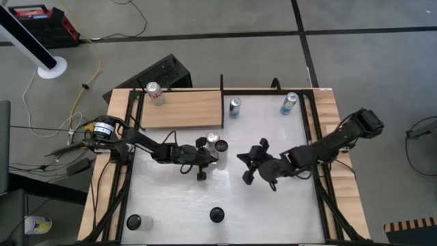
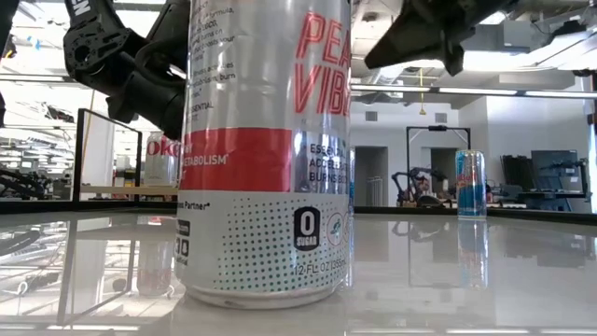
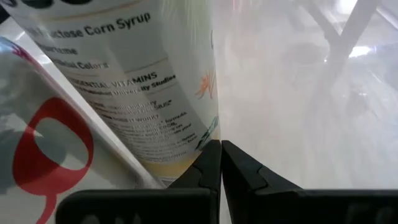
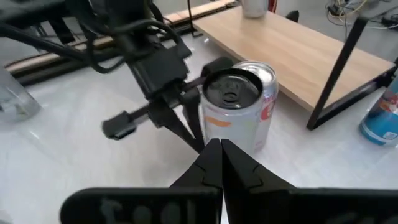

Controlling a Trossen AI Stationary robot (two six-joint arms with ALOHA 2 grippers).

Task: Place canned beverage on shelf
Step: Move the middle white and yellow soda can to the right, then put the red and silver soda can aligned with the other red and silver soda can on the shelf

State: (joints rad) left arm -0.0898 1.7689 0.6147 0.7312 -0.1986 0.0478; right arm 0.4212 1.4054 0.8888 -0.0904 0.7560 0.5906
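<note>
risk: your left gripper (image 1: 217,156) is fully closed, empty, tips touching the can (image 1: 217,142) | can upright on the white table, just off the shelf (image 1: 181,109) | nudge now topples it | right gripper (image 1: 253,162) closed, empty, near

The white bench (image 1: 177,198) carries a light-wood shelf (image 1: 184,109) at its far left, raised on dark legs. One red-and-white can (image 1: 155,93) stands on the shelf's left end. On the bench itself stand two blue cans (image 1: 234,107) (image 1: 289,103) along the far side, two cans (image 1: 217,142) close together near the middle, and two dark-topped cans (image 1: 134,221) (image 1: 217,215) at the near edge.
</note>
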